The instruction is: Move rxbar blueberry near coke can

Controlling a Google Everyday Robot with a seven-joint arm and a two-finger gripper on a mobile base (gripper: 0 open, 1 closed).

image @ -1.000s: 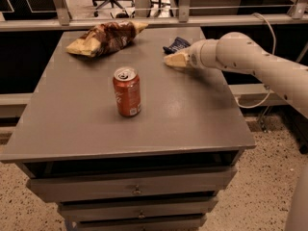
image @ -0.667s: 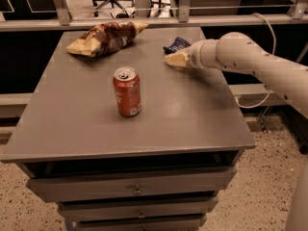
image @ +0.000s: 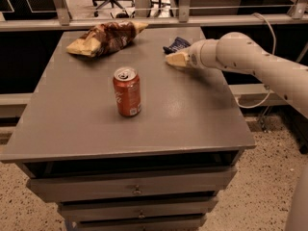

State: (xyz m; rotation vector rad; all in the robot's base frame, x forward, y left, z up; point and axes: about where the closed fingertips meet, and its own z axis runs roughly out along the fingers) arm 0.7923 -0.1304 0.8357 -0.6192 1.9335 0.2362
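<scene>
- Nothing has visibly moved since the earlier frames: the arm (image: 250, 61) stays stretched in from the right, and its gripper (image: 174, 59) is still low over the far right part of the table (image: 72, 129).
- The gripper is closed; whether it is holding anything cannot be told.
- The rxbar blueberry (image: 176, 44) lies just behind the gripper, near the table's far edge.
- The coke can (image: 127, 91) stands upright mid-table, well apart from the bar.
- A brown snack bag (image: 106, 36) lies at the far left.
</scene>
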